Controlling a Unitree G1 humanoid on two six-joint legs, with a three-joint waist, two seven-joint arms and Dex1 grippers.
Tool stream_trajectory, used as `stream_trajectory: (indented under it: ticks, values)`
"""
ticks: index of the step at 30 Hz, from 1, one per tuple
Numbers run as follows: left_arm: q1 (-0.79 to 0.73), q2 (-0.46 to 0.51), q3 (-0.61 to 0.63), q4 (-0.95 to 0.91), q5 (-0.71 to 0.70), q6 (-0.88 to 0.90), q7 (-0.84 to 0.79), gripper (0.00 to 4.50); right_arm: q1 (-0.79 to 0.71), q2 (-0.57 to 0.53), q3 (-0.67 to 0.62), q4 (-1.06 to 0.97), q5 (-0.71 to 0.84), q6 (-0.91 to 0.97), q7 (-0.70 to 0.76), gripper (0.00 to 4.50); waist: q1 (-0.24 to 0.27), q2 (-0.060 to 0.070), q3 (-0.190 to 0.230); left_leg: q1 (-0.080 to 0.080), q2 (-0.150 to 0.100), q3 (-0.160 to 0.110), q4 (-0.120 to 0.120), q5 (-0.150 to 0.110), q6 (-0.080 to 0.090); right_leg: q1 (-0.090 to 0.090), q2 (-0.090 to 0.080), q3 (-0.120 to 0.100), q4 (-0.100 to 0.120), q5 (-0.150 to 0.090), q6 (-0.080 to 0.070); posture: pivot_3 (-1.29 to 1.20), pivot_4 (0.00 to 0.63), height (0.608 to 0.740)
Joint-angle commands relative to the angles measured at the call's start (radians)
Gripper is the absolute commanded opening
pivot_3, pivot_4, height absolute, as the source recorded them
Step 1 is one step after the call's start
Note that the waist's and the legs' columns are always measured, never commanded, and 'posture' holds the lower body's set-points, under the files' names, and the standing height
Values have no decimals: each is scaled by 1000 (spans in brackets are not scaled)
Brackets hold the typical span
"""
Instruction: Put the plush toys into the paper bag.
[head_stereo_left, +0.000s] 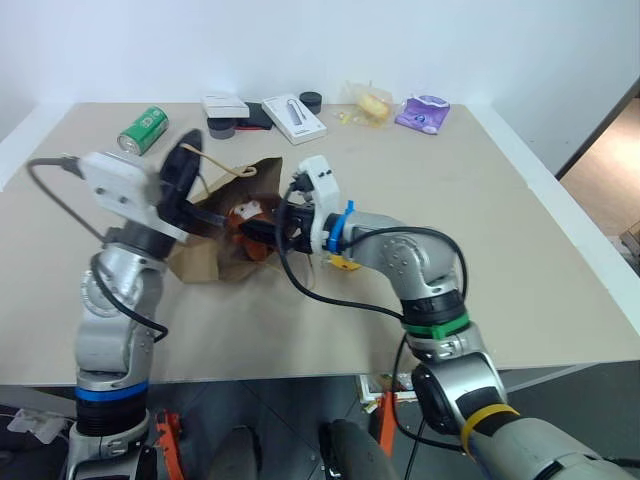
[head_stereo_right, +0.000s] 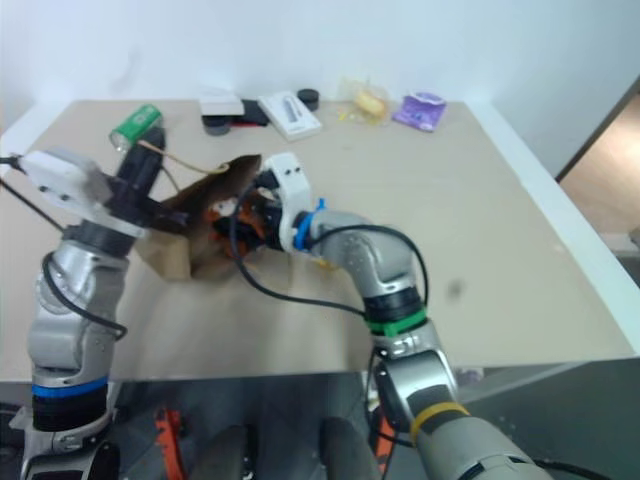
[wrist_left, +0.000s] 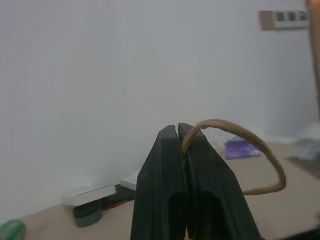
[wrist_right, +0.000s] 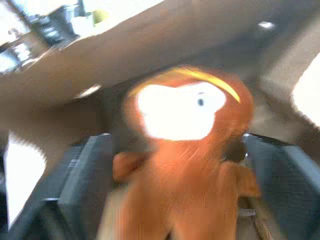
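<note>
The brown paper bag (head_stereo_left: 215, 250) lies on its side on the table with its mouth toward my right arm. My left gripper (wrist_left: 178, 127) is shut on the bag's twine handle (wrist_left: 250, 137) and holds that side of the mouth up. My right gripper (head_stereo_left: 265, 228) is at the bag's mouth, fingers (wrist_right: 82, 170) wide apart. The orange-brown plush monkey (wrist_right: 180, 185) with a light face sits between them, just inside the mouth (head_stereo_left: 245, 213). A small yellow thing (head_stereo_left: 345, 263) peeks out under my right forearm; I cannot tell what it is.
Along the table's far edge stand a green can (head_stereo_left: 143, 130), two white boxes (head_stereo_left: 295, 117), a dark roll (head_stereo_left: 222, 128), a yellow item in clear wrap (head_stereo_left: 372, 104) and a purple packet (head_stereo_left: 424, 112). The table in front of the purple packet is bare.
</note>
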Motion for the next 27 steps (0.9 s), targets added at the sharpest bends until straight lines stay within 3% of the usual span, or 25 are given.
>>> stream_trajectory:
  ticks: [1,5,10,16,19,22,23,24,25,27]
  values:
    - [-24,21,22,-7,-26,11,-9,0,10,-83,-48,-113,49,-15,82,4451,0,0,0,0,0,0,0,0,0,0,0,0,0,0,0,0,150,740]
    - [-18,21,22,-10,-48,26,-15,0,36,-208,-80,-91,12,-100,140,4451,0,0,0,0,0,0,0,0,0,0,0,0,0,0,0,0,150,740]
    - [-7,19,16,-19,-51,26,-20,0,88,-384,21,39,-143,-178,174,4451,1,0,0,0,-1,0,0,0,0,1,-1,0,-1,0,-1,0,150,740]
    - [-17,19,15,-12,-50,27,-24,0,130,-434,90,127,-216,-179,216,4451,-6,0,0,1,-1,2,-1,0,0,0,0,3,-3,0,0,0,150,740]
    - [-17,19,12,-13,-49,27,-27,0,134,-422,97,161,-243,-201,207,3609,-2,0,0,2,-1,1,-1,0,0,2,0,2,-3,0,0,0,150,740]
    - [-20,21,13,-14,-49,29,-27,0,127,-406,67,151,-224,-206,214,2385,0,0,0,2,-2,2,0,0,0,2,-1,3,-3,0,0,0,150,740]
    - [-21,21,13,-14,-49,30,-26,0,120,-398,40,134,-200,-211,222,1767,0,0,0,2,-2,2,0,0,0,3,-1,3,-3,0,0,0,150,740]
    - [-21,22,14,-15,-48,30,-26,0,114,-392,20,123,-184,-215,229,1634,0,0,0,2,-2,2,1,0,0,3,-1,3,-3,0,0,0,150,740]
    - [-21,22,13,-16,-48,31,-26,0,101,-372,-38,85,-118,-224,256,918,0,0,0,2,-2,2,1,0,0,3,-1,4,-3,1,1,0,150,740]
    - [-23,22,11,-15,-46,31,-26,0,59,-335,-154,8,37,-198,309,237,0,0,0,1,-3,2,1,0,0,2,-1,4,-3,1,1,0,150,740]
